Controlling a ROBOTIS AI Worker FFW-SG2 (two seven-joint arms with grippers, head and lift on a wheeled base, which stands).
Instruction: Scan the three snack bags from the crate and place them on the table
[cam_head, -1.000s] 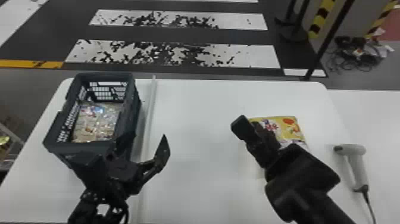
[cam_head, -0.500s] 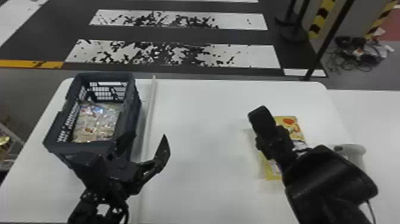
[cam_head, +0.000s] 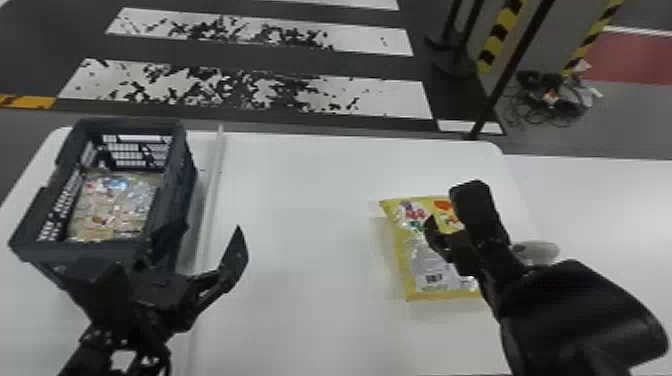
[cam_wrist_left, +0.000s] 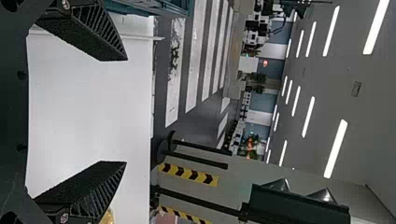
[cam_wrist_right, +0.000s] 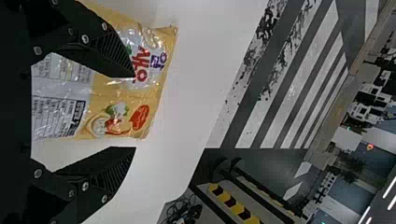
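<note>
On the left of the bench (cam_head: 300, 225) stands the dark crate (cam_head: 181, 165), upright and open at the top, its walls pierced with slots. Inside it lies shiny, many-coloured snack packaging (cam_head: 112, 205); how many bags that makes, I cannot tell. Over the crate's near right part, the left gripper (cam_head: 210, 231) has its jaws spread wide and empty. A pale strip (cam_head: 214, 175) runs from near to far on the bench, just beside the crate.

Farther right, a yellow snack bag (cam_head: 410, 250) lies flat on the bench, well apart from the crate, with a pale printed panel and a barcode facing up on its near half. The right gripper (cam_head: 445, 206) is over the right part of this bag, its jaws wide apart and clasping nothing; whether they touch the wrapper, I cannot tell. To the right of the yellow bag lies the scanner (cam_head: 540, 250), partly hidden by the right arm.
</note>
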